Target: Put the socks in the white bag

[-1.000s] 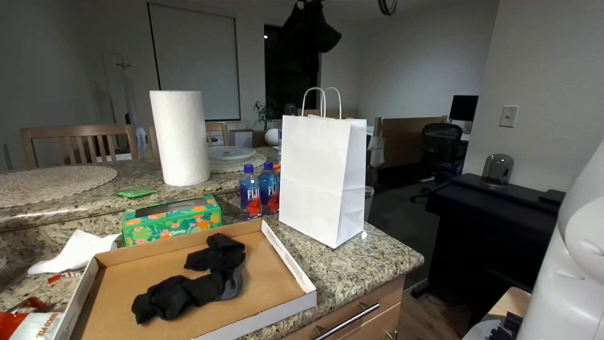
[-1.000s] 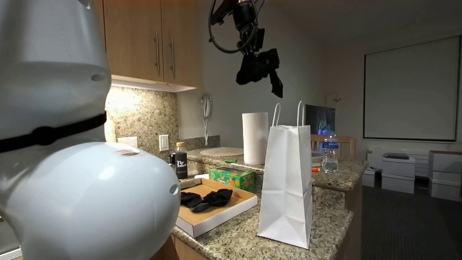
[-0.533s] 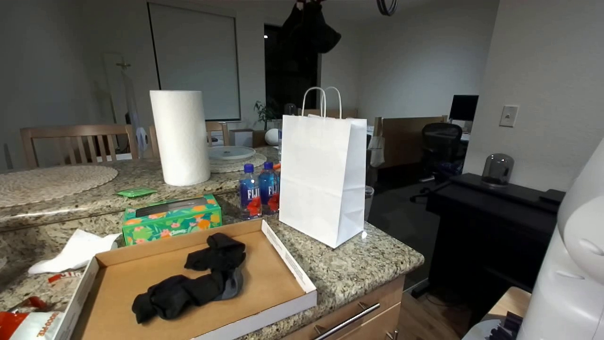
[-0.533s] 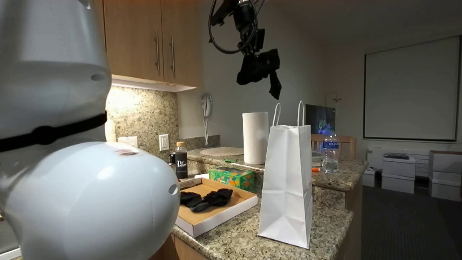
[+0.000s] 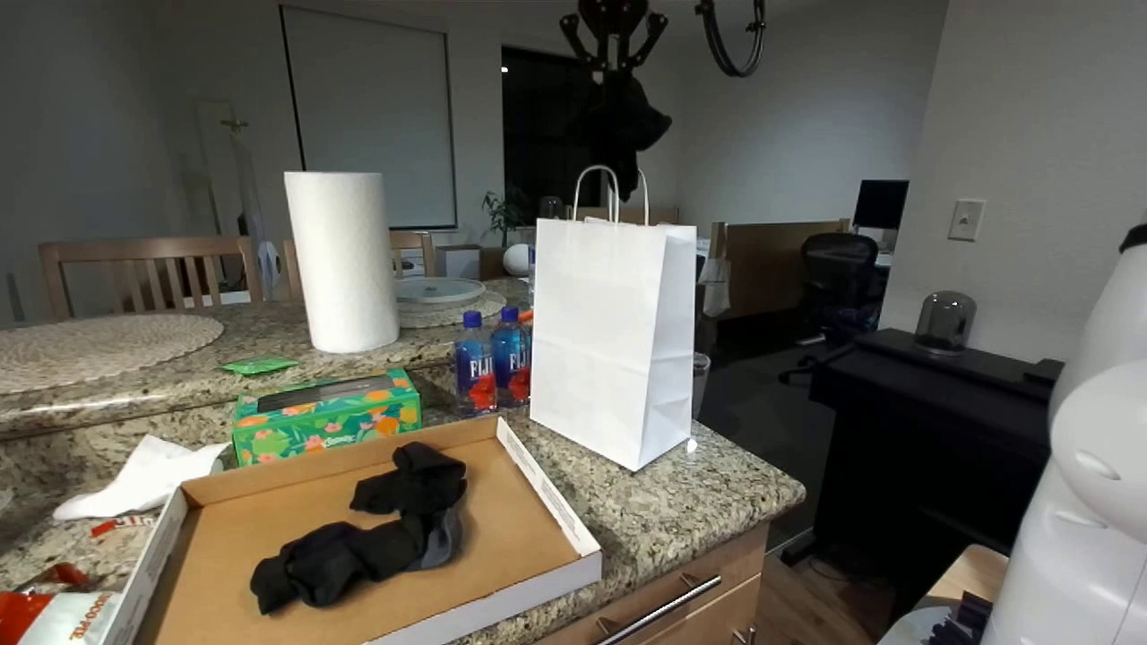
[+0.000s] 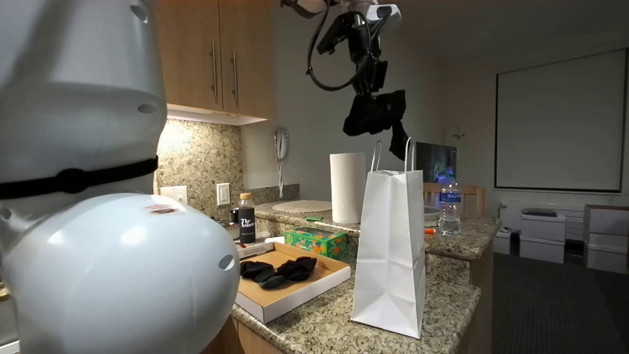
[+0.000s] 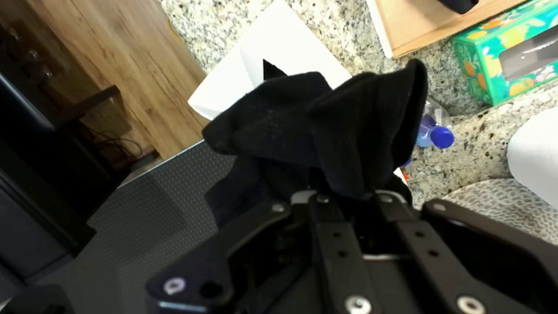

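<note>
My gripper [image 5: 614, 72] is shut on a black sock [image 5: 627, 116] and holds it in the air above the white bag [image 5: 600, 331]. The sock hangs loosely, its low end level with the bag's handles in both exterior views [image 6: 399, 142]. I cannot tell whether that end is over the opening. The bag [image 6: 390, 246] stands upright on the counter. In the wrist view the held sock [image 7: 314, 122] covers much of the bag [image 7: 301, 39]. More black socks [image 5: 358, 555] lie bunched in the shallow cardboard tray [image 5: 511, 555], also visible in an exterior view [image 6: 285, 273].
A green tissue box [image 5: 327, 417] and two water bottles [image 5: 475, 367] stand behind the tray and beside the bag. A paper towel roll [image 5: 342, 260] stands on the raised counter. The counter edge [image 5: 762, 502] is close to the bag.
My gripper has come down with the black sock, which moved lower and to the right in both exterior views, down to the bag's handles. The bag and tray have not moved.
</note>
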`<state>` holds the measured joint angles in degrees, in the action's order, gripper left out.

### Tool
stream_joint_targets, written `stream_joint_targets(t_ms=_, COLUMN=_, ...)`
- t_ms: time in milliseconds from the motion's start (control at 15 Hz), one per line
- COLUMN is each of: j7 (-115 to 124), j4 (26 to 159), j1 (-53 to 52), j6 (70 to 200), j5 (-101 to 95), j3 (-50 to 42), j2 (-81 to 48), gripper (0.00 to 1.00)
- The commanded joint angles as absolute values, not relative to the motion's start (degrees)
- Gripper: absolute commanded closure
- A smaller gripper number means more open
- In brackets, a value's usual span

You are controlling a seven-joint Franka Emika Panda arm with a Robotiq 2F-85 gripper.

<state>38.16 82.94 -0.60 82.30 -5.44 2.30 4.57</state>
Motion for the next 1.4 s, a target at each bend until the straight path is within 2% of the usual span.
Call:
stream_joint_targets(t_ms=0, j7=39.36, j4=81.17, j1=0.81, j6=79.70, j5=0.38, j3=0.33, j2=1.99, gripper=0.90)
stream_joint_targets(t_ms=533, j7=41.55, j4=83.58, j1=4.74, j6=80.53, j5=7.94, j3=-5.18, j2=3.51, gripper=0.90)
stream_joint_targets(t_ms=1333, j7=48.14, j4=86.52, j1=6.96, j6=79.50, j5=11.54, j3=-8.22, j2=1.45, gripper=0.90)
